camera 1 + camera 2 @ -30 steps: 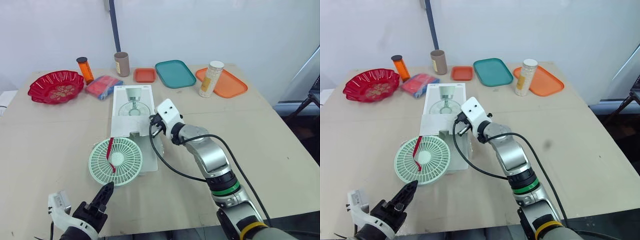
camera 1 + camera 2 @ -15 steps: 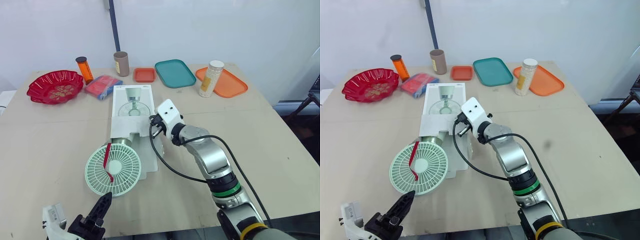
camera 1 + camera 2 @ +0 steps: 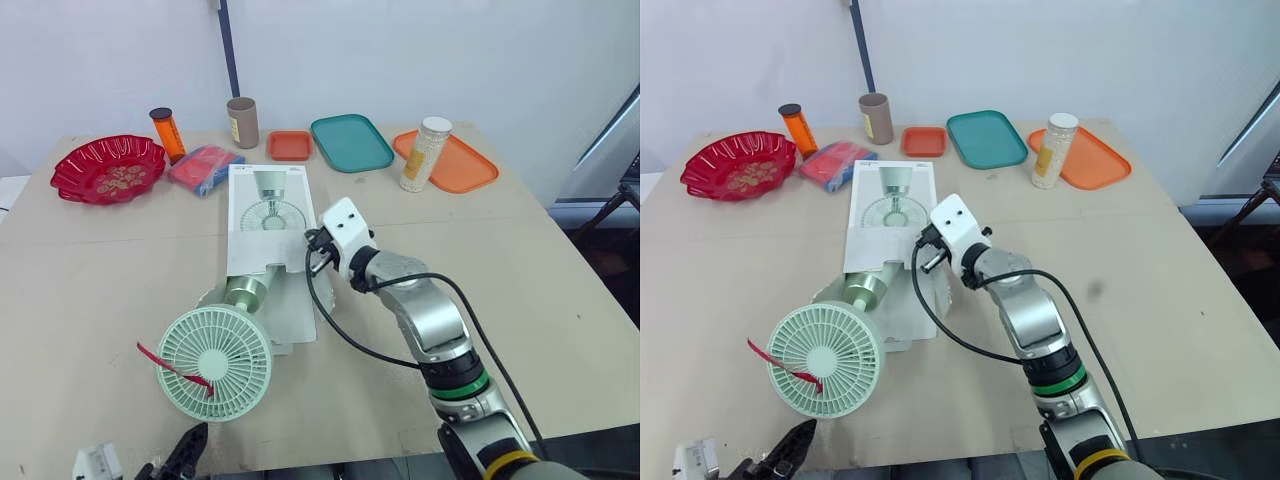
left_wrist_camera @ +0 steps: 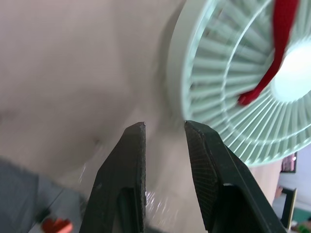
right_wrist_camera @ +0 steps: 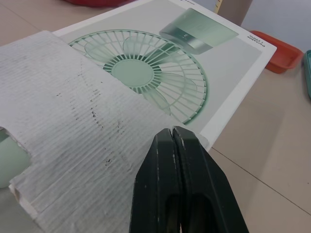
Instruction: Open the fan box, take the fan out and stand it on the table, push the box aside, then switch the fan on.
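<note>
The mint-green fan (image 3: 213,362) lies with its round grille tipped toward the near edge, a red ribbon (image 3: 172,366) hanging off its front. Its stem and base (image 3: 245,293) rest at the open near end of the white fan box (image 3: 268,215), which lies flat on the table. My right gripper (image 3: 312,262) is shut, its fingertips (image 5: 173,132) pressed at the edge of the box's raised cardboard flap (image 5: 73,121). My left gripper (image 4: 165,127) is open with nothing between its fingers, low at the table's near edge (image 3: 185,455), just short of the fan's rim (image 4: 194,87).
Along the far side stand a red bowl (image 3: 110,170), an orange bottle (image 3: 166,134), a brown cup (image 3: 242,122), a blue and red packet (image 3: 206,169), a small orange tray (image 3: 290,146), a teal tray (image 3: 350,142) and an orange tray (image 3: 460,165) with a white canister (image 3: 425,155) in front of it.
The fan has slid out of the box toward the near edge, baring its stem, and the ribbon has swung left. My left gripper has drawn back toward the near edge. The right gripper stays put.
</note>
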Controlling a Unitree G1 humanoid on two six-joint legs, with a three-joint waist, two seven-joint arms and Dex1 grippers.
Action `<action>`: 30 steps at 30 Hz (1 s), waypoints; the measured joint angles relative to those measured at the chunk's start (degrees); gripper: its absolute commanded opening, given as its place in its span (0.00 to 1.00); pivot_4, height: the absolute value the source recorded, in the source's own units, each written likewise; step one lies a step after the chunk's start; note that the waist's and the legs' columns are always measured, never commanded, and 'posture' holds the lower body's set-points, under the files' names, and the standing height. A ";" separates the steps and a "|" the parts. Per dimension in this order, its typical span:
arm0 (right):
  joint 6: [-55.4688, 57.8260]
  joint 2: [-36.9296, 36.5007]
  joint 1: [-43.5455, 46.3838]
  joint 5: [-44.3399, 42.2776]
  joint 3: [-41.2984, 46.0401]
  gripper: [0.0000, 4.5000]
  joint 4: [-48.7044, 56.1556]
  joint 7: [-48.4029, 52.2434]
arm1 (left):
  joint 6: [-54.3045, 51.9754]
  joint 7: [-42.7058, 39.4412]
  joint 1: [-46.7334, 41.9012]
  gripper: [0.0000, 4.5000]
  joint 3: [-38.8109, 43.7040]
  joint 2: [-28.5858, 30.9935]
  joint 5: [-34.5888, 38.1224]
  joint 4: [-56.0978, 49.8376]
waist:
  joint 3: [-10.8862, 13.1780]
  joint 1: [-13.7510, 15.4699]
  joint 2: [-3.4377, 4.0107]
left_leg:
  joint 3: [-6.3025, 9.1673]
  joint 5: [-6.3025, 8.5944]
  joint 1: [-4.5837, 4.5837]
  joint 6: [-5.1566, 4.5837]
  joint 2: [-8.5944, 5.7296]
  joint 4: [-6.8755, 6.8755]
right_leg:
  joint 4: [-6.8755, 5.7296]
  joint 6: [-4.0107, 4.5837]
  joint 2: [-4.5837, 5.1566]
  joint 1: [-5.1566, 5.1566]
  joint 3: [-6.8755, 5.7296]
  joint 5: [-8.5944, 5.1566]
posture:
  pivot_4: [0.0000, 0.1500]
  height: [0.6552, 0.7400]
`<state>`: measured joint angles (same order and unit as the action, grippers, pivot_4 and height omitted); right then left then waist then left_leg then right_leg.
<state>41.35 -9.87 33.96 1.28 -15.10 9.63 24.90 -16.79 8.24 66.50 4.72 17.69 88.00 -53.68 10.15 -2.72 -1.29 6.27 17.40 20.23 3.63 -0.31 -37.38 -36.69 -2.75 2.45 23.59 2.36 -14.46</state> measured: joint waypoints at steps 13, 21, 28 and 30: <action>-0.01 0.08 -1.07 0.03 -0.26 0.00 1.37 0.01 | 3.95 -5.03 1.83 0.98 5.87 1.22 5.33 -3.94 | 0.00 -0.01 -0.04 | -0.01 0.02 0.00 0.00 0.01 -0.01 | 0.00 0.02 -0.02 -0.02 0.01 -0.01 | 1.00 1.00; -0.04 0.07 -0.26 -0.21 -0.51 0.00 0.60 0.64 | 3.13 -10.54 5.09 0.98 20.57 8.16 11.96 -1.46 | 0.01 0.00 -0.04 | 0.02 0.01 -0.01 -0.01 0.05 -0.03 | -0.01 0.07 -0.08 -0.03 -0.07 0.01 | 1.00 1.00; -0.90 0.09 0.54 -0.73 -0.69 0.00 -1.06 1.30 | -4.74 -20.79 2.40 0.98 40.53 20.96 11.89 12.13 | 0.02 -0.02 -0.03 | 0.07 0.01 -0.05 -0.01 0.14 -0.03 | -0.07 0.23 -0.22 -0.04 -0.19 0.05 | 1.00 1.00; -1.17 -0.03 0.47 -0.94 -0.64 0.00 -1.16 1.40 | -7.08 -23.63 0.93 0.98 44.78 23.53 10.59 15.61 | -0.03 -0.02 -0.12 | 0.06 0.01 -0.06 -0.01 0.15 -0.05 | -0.08 0.24 -0.20 -0.06 -0.19 0.06 | 1.00 1.00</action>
<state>40.18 -9.90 34.43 0.33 -15.74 8.47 26.30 -23.87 -15.40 67.43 49.49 41.22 98.59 -38.06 10.12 -2.74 -1.42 6.32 17.41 20.17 3.62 -0.16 -37.43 -36.77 -2.51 2.25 23.53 2.16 -14.40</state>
